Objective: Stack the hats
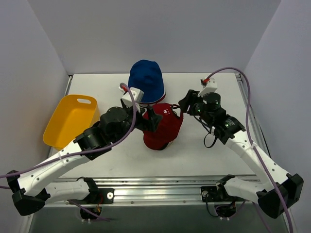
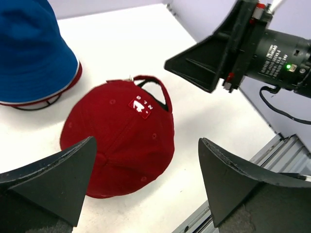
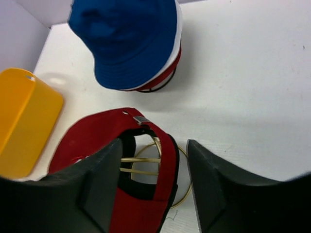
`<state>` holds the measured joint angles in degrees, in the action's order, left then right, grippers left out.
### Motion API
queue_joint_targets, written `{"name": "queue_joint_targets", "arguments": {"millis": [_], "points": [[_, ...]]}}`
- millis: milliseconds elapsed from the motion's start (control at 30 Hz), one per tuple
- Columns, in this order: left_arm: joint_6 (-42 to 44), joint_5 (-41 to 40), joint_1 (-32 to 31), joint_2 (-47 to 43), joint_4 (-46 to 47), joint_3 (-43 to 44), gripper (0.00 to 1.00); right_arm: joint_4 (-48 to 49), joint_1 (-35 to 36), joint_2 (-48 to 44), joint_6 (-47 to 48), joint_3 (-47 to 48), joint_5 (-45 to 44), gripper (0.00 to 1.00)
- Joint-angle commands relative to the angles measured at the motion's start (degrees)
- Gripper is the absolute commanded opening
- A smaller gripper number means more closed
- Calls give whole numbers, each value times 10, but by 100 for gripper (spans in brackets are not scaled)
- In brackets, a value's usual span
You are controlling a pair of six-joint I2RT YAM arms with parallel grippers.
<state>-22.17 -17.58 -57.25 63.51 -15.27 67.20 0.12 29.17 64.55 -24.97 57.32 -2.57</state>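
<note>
Four hats share the white table (image 1: 194, 160). Three are stacked at the back centre: a blue hat (image 1: 146, 80) on top, with the rims of a white hat (image 3: 178, 34) and a dark red hat (image 3: 167, 73) showing beneath it, all on a black wire frame (image 2: 34, 106). The red baseball cap (image 1: 163, 128) sits just in front of the stack with a strip of table between them. It rests over a gold wire frame (image 3: 141, 159), seen through its rear opening. A yellow tub (image 1: 70, 121) with a handle slot lies by the left wall, hollow side up, well apart from the hats.

The left arm (image 1: 92, 138) reaches diagonally from the near left corner. The left jaws hang above the cap, spread wide and holding nothing. The right arm (image 1: 243, 141) bends in from the near right corner, and the right jaws point at the cap's back. They stand part open on either side of the rear strap (image 3: 165, 160), and whether a finger touches it cannot be told.

A red patch (image 2: 142, 106) on the cap's crown carries small white marks too fine to read. White print on the right wrist's black housing (image 2: 277, 51) is equally illegible.
</note>
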Motion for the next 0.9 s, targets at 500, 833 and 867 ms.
{"name": "queue_joint_targets", "arguments": {"millis": [500, 833, 867], "points": [[-12, -4, 4, -250, -20, -147, 94, -149, -5, -271, 17, -44, -59, 100], [-32, -45, 4, -345, -47, -207, 94, -128, -5, -398, 54, -92, 20, 100], [-33, -46, 4, -351, -45, -218, 94, -119, -4, -406, 48, -91, 10, 100]]}}
